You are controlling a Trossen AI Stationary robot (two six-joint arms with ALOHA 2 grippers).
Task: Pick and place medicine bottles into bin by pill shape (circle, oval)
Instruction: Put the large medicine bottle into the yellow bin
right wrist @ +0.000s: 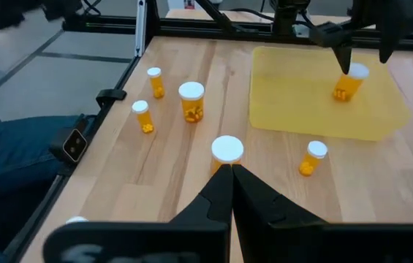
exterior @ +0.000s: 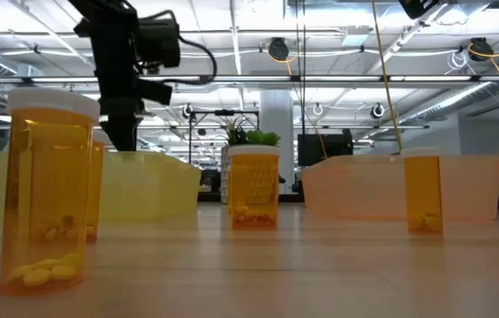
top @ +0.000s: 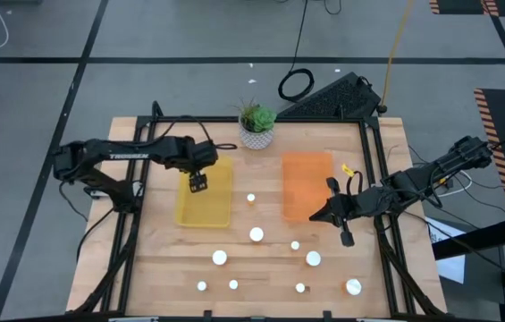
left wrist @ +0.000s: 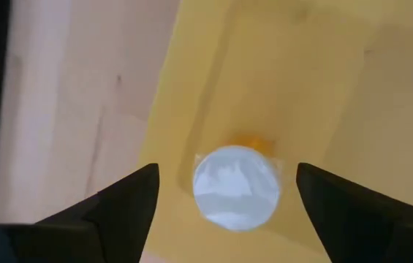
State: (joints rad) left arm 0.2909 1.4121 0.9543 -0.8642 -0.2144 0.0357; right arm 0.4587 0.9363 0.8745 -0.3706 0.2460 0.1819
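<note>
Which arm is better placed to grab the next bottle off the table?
Probably the right. The right gripper is shut and empty beside the orange bin, near the loose bottles. The left gripper hangs open over the yellow bin, above a bottle standing there.

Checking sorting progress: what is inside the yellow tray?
One white-capped orange medicine bottle stands in the yellow tray, below the open left gripper, which hides it from above.
</note>
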